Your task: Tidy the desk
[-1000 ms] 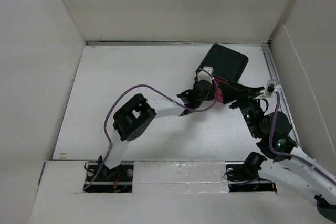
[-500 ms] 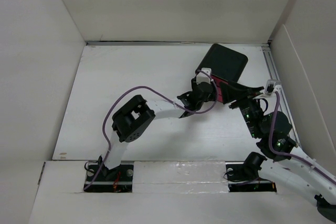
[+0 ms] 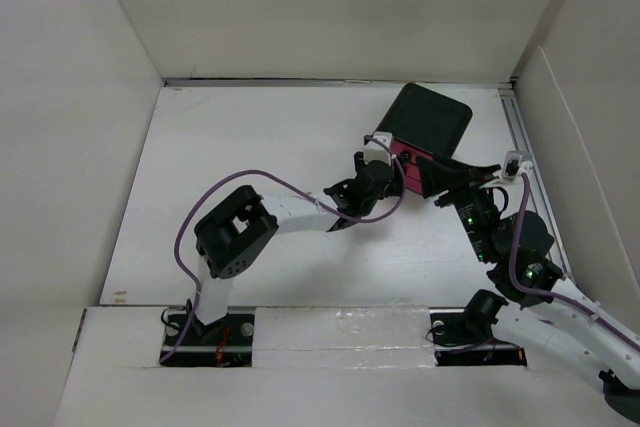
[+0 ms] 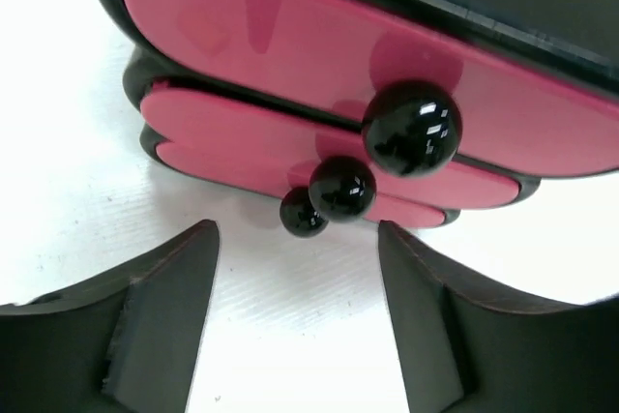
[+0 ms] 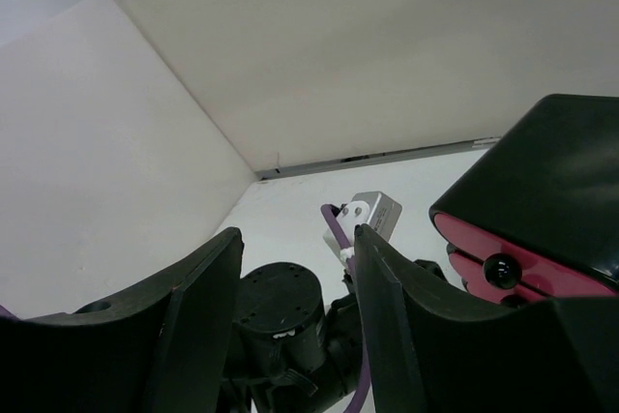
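The white desk (image 3: 250, 147) carries a black cabinet (image 3: 432, 119) with pink drawers at its back right. In the left wrist view three pink drawer fronts (image 4: 290, 55) face me, each with a round black knob (image 4: 411, 128). My left gripper (image 4: 298, 250) is open and empty, just short of the knobs and touching none of them. In the top view it (image 3: 392, 173) sits in front of the cabinet's pink face. My right gripper (image 5: 290, 258) is open and empty, raised beside the cabinet's near right corner (image 3: 466, 181) and looking at the left wrist.
White walls close in the desk on the left, back and right. A metal rail (image 3: 524, 137) runs along the right edge. The left arm's purple cable (image 3: 290, 187) loops over the desk's middle. The two wrists are close together by the cabinet.
My left gripper has drawn back from the cabinet's front, to the left and nearer, and its elbow has swung left. The right arm has not moved.
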### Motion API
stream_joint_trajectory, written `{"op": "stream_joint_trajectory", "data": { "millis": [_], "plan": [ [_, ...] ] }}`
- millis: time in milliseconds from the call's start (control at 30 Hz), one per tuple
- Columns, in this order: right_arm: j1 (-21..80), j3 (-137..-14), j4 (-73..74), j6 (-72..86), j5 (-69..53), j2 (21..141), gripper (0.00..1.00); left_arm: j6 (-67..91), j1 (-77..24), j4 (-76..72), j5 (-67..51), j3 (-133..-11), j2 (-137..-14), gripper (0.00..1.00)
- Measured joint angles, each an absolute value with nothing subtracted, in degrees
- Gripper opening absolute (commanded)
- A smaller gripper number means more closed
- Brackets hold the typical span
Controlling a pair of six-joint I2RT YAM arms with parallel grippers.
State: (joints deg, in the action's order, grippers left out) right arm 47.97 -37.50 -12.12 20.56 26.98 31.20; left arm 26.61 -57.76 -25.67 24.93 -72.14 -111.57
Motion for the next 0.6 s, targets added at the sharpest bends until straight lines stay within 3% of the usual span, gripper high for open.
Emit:
{"op": "stream_joint_trajectory", "data": {
  "millis": [133, 200, 467, 600],
  "plan": [
    [48.0, -37.5, -12.1, 20.6, 27.0, 31.2, 0.55, 25.5, -58.0, -27.6, 24.0, -69.2, -110.8, 0.44],
    [48.0, -37.5, -12.1, 20.6, 27.0, 31.2, 0.55, 24.2, -58.5, -28.4, 23.9, -68.1, -110.7, 0.42],
    [48.0, -37.5, -12.1, 20.6, 27.0, 31.2, 0.55, 20.9, -61.0, -30.2, 22.3, -68.9, -112.7, 0.58],
    [48.0, -37.5, -12.1, 20.5, 27.0, 31.2, 0.55, 20.6, -60.9, -30.4, 21.6, -71.6, -116.7, 0.58]
  ]
}}
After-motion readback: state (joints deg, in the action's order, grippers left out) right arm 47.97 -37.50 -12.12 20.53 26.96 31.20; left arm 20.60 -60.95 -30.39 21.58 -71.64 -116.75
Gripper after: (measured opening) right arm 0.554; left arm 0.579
